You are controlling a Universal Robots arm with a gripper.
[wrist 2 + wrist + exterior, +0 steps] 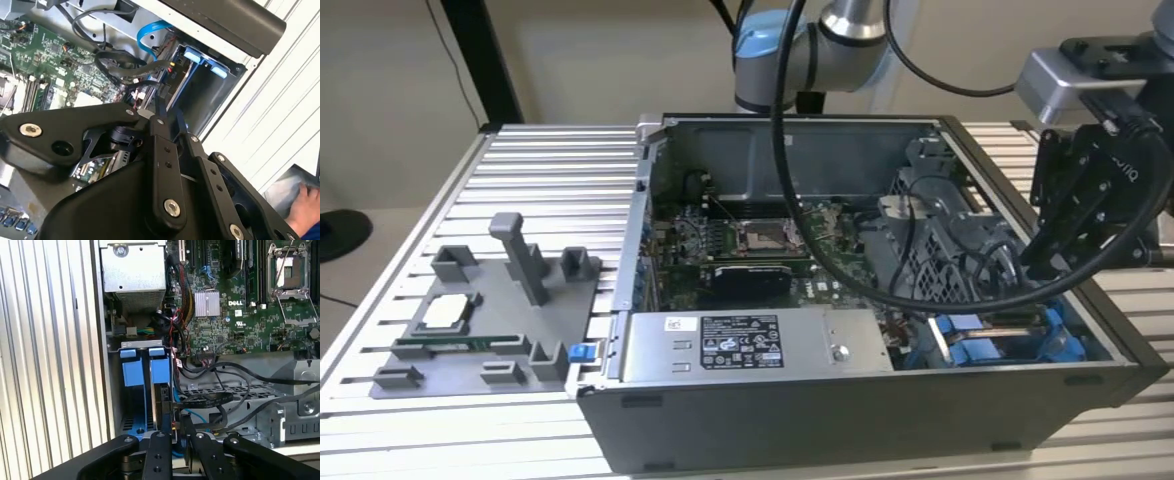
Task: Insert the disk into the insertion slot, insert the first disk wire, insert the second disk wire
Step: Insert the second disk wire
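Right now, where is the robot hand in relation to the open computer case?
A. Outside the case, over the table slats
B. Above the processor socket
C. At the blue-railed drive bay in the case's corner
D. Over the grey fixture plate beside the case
C: in the first wrist view the hand reaches down at the drive bay with blue rails, by the black wires in the computer case.

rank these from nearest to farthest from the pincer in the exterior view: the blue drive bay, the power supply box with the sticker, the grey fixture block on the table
1. The blue drive bay, in the case corner just below the pincer, on the exterior view's right.
2. The power supply box, along the case's front edge, mid-picture.
3. The grey fixture block, outside the case on the table, on the exterior view's left.
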